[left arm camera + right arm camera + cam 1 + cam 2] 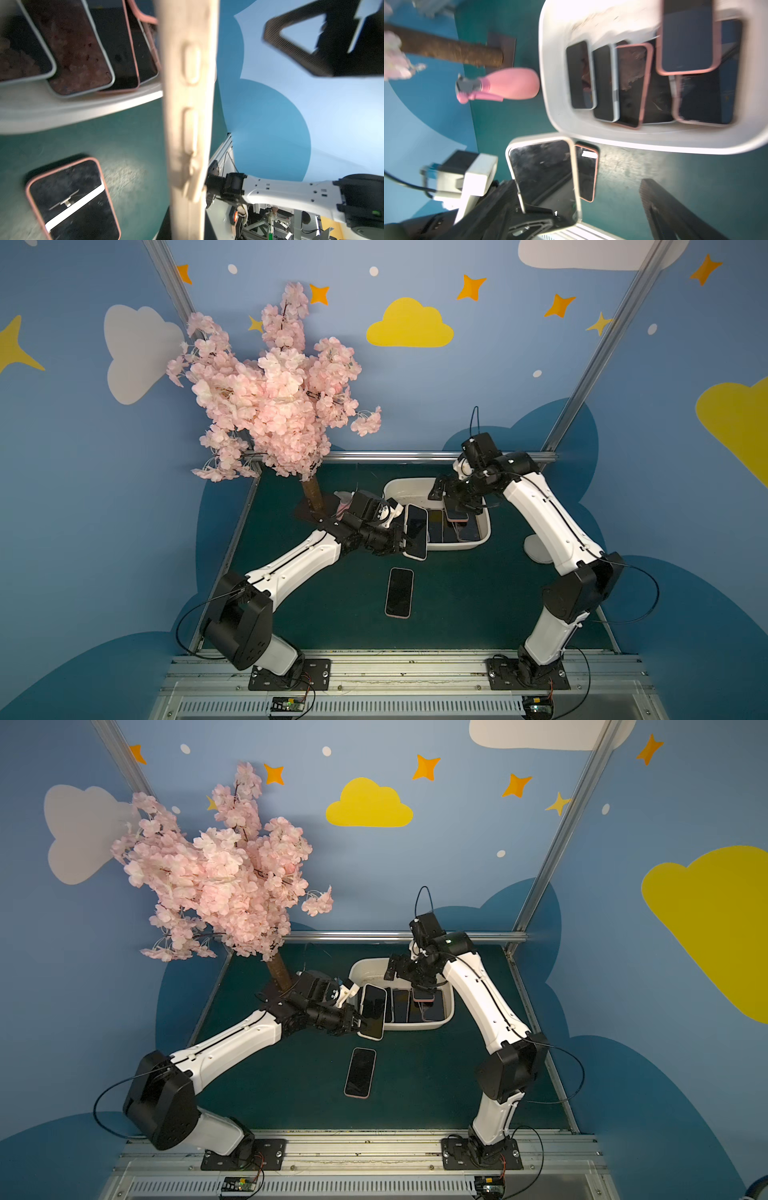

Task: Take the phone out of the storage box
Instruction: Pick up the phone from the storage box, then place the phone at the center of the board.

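The left end effector (408, 546) holds a cream phone (417, 526) with a dark shiny screen; the right end effector (457, 506) is wide.

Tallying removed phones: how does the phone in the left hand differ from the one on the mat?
The held phone has a cream-white case; the mat phone a pink one. The held phone is raised, gripped near one end by the left hand, over the storage box rim; the mat phone lies flat. Both show dark screens.
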`<action>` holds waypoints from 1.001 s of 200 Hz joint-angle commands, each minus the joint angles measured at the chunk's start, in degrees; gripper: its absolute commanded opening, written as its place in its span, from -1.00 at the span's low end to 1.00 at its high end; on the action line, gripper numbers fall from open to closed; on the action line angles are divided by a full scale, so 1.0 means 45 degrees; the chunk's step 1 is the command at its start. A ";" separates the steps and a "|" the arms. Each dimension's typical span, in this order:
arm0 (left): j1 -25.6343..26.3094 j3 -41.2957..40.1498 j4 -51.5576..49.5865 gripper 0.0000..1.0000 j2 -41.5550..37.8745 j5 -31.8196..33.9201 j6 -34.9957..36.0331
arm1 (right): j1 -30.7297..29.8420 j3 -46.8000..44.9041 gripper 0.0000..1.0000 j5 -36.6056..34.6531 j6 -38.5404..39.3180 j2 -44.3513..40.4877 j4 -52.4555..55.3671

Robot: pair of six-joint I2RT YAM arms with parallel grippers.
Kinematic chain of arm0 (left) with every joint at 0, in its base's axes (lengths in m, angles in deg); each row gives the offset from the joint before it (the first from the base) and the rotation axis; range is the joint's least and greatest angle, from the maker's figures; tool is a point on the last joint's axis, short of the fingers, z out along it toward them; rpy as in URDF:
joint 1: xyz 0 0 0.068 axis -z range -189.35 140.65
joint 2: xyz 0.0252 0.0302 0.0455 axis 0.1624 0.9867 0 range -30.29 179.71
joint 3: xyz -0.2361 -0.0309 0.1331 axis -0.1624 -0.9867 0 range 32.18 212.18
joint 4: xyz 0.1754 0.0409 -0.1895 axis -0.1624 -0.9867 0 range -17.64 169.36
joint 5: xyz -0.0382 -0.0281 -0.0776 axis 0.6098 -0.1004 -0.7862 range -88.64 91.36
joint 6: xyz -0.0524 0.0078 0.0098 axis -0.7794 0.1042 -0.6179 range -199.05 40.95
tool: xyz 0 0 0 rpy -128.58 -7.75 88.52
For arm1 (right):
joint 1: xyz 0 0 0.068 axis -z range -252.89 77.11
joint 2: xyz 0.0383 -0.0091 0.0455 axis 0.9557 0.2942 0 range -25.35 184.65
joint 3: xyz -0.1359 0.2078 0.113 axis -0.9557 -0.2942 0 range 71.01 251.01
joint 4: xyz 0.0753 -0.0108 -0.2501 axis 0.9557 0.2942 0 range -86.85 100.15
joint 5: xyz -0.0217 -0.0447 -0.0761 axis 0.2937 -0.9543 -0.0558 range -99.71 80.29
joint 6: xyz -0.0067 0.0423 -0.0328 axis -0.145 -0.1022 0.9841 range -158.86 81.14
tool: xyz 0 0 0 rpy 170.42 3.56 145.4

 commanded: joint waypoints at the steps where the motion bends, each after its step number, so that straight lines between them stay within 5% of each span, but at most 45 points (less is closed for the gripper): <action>1: 0.0026 -0.0828 -0.1396 -0.95 -0.1779 0.0391 0.1185 | 0.0382 -0.0405 0.97 0.0027 0.0469 -0.1150 0.0014; 76: 0.0001 -0.4428 -0.3444 -0.95 -0.5729 0.3027 0.0569 | 0.0650 -0.4090 0.97 0.1643 0.1178 -0.3218 -0.2480; 143: 0.0000 -0.4789 -0.3485 -0.95 -0.4376 0.4015 0.0796 | 0.0711 -0.4763 0.97 0.3177 0.1255 -0.3978 -0.2527; 200: 0.0058 -0.5703 -0.1413 -0.95 -0.2929 0.3781 0.0803 | 0.0940 -0.6290 0.97 0.2939 0.2175 -0.5526 -0.2581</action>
